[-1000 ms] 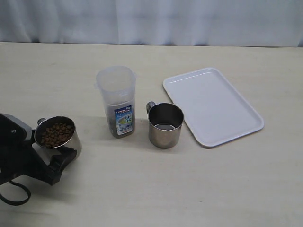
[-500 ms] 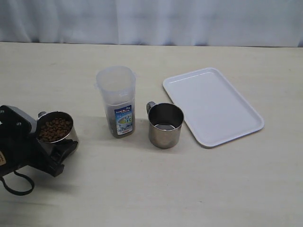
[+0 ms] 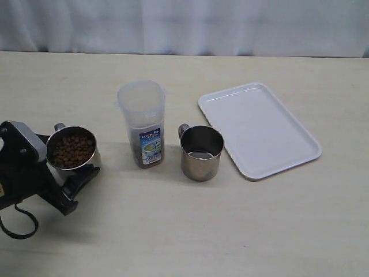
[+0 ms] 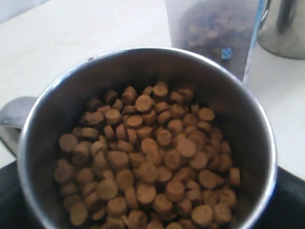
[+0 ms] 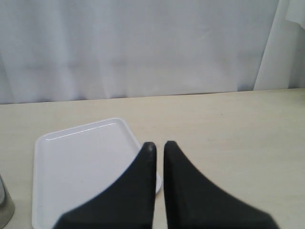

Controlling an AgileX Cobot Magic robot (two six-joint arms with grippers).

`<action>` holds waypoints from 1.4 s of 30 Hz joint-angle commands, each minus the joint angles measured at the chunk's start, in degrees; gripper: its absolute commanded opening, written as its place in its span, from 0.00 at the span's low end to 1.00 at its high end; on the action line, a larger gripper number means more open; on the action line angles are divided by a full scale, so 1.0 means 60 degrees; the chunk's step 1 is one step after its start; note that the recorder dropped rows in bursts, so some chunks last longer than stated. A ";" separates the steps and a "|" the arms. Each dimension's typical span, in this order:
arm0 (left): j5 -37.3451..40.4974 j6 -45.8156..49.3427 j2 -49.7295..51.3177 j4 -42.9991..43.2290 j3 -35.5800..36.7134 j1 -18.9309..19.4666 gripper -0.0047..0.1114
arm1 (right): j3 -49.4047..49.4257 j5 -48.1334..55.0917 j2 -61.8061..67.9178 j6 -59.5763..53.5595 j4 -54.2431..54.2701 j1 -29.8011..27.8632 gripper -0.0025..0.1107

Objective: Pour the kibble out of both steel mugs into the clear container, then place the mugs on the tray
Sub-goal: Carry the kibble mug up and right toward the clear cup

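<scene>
Kibble [image 4: 143,157]: brown pellets fill the mug I carry to below its rim; more shows dark low down in the clear container
Full mug [image 3: 92,163]: at the table's left side, tilted slightly, handle on its far side, apart from the container
Left gripper [image 3: 75,173]: my jaws stand wide around the full mug's wall and have hold of it
Clear container [image 3: 142,109]: upright, mouth open, between the full mug and the second mug
Second mug [image 3: 202,154]: upright just beside the container, near the tray's edge, not touching it
Tray [image 3: 259,130]: lies slantwise on the right half
Right gripper [image 5: 157,148]: my jaws are closed, nothing held, tips seen against the tray's rim
Table [image 3: 230,231]: broad open surface in front of the row and behind it
</scene>
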 commanded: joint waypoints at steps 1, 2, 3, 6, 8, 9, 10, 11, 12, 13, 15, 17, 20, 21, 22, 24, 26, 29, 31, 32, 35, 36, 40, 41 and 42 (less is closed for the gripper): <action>-0.0793 0.0096 -0.0651 0.0102 0.0223 0.0014 0.04 | 0.0026 -0.0009 -0.0028 -0.0054 -0.0016 0.0006 0.06; -0.0852 0.0096 -0.0701 0.0152 0.0242 0.0014 0.04 | 0.0026 -0.0009 -0.0028 -0.0054 -0.0016 0.0006 0.06; -0.0866 0.0096 -0.0770 0.0274 0.0248 0.0014 0.04 | 0.0026 -0.0009 -0.0028 -0.0054 -0.0016 0.0006 0.06; -0.0895 -0.0124 -0.0913 0.0321 0.0300 0.0014 0.04 | 0.0026 -0.0009 -0.0028 -0.0054 -0.0016 0.0006 0.06; -0.0796 -0.0686 -0.1093 0.0299 0.0300 0.0014 0.04 | 0.0026 -0.0009 -0.0028 -0.0054 -0.0016 0.0006 0.06; -0.0677 -0.0904 -0.1234 0.0252 0.0309 0.0014 0.04 | 0.0026 -0.0009 -0.0028 -0.0054 -0.0016 0.0006 0.06; -0.0487 -0.1031 -0.1416 0.0236 0.0324 0.0014 0.04 | 0.0026 -0.0009 -0.0028 -0.0054 -0.0016 0.0006 0.06; -0.0270 -0.1244 -0.1586 0.0236 0.0331 0.0014 0.04 | 0.0026 -0.0009 -0.0028 -0.0054 -0.0016 0.0006 0.06; -0.0006 -0.1539 -0.1823 0.0207 0.0331 0.0014 0.04 | 0.0026 -0.0009 -0.0028 -0.0054 -0.0016 0.0006 0.06; 0.0265 -0.1771 -0.2086 0.0207 0.0331 0.0014 0.04 | 0.0026 -0.0009 -0.0028 -0.0054 -0.0016 0.0006 0.06; 0.0900 -0.2241 -0.2584 0.0207 0.0331 0.0014 0.04 | 0.0026 -0.0009 -0.0028 -0.0054 -0.0016 0.0006 0.06; 0.1616 -0.2679 -0.3115 0.0080 0.0331 0.0014 0.04 | 0.0026 -0.0009 -0.0028 -0.0054 -0.0016 0.0006 0.06; 0.2918 -0.3377 -0.3916 -0.0017 0.0331 0.0014 0.04 | 0.0026 -0.0009 -0.0028 -0.0054 -0.0016 0.0006 0.06; 0.3371 -0.3698 -0.4121 -0.0017 0.0331 0.0014 0.04 | 0.0026 -0.0009 -0.0028 -0.0054 -0.0016 0.0006 0.06; 0.3820 -0.4047 -0.4283 -0.0017 0.0286 0.0014 0.04 | 0.0026 -0.0009 -0.0028 -0.0054 -0.0016 0.0006 0.06; 0.4751 -0.4860 -0.4495 -0.0017 0.0139 -0.0004 0.04 | 0.0026 -0.0009 -0.0028 -0.0054 -0.0016 0.0006 0.06; 0.5647 -0.5464 -0.4569 0.0025 -0.0038 -0.0004 0.04 | 0.0026 -0.0009 -0.0028 -0.0054 -0.0016 0.0006 0.06; 0.5874 -0.5672 -0.4569 0.0042 -0.0099 -0.0004 0.04 | 0.0026 -0.0009 -0.0028 -0.0054 -0.0016 0.0006 0.06; 0.5905 -0.5806 -0.4569 0.0042 -0.0099 -0.0004 0.04 | 0.0026 -0.0009 -0.0028 -0.0054 -0.0016 0.0006 0.06; 0.6049 -0.6019 -0.4569 0.0042 -0.0122 -0.0004 0.04 | 0.0026 -0.0009 -0.0028 -0.0054 -0.0016 0.0006 0.06; 0.6973 -0.6461 -0.4569 0.0052 -0.0388 -0.0141 0.04 | 0.0026 -0.0009 -0.0028 -0.0054 -0.0016 0.0006 0.06; 0.7332 -0.6579 -0.4569 0.0027 -0.0474 -0.0306 0.04 | 0.0026 -0.0009 -0.0028 -0.0054 -0.0016 0.0006 0.06; 0.8485 -0.6810 -0.4569 0.0027 -0.0898 -0.1149 0.04 | 0.0026 -0.0009 -0.0028 -0.0054 -0.0016 0.0006 0.06; 0.8576 -0.6810 -0.4569 0.0027 -0.0941 -0.1285 0.04 | 0.0026 -0.0009 -0.0028 -0.0054 -0.0016 0.0006 0.06; 0.8642 -0.6810 -0.4569 0.0027 -0.0961 -0.1402 0.04 | 0.0026 -0.0009 -0.0028 -0.0054 -0.0016 0.0006 0.06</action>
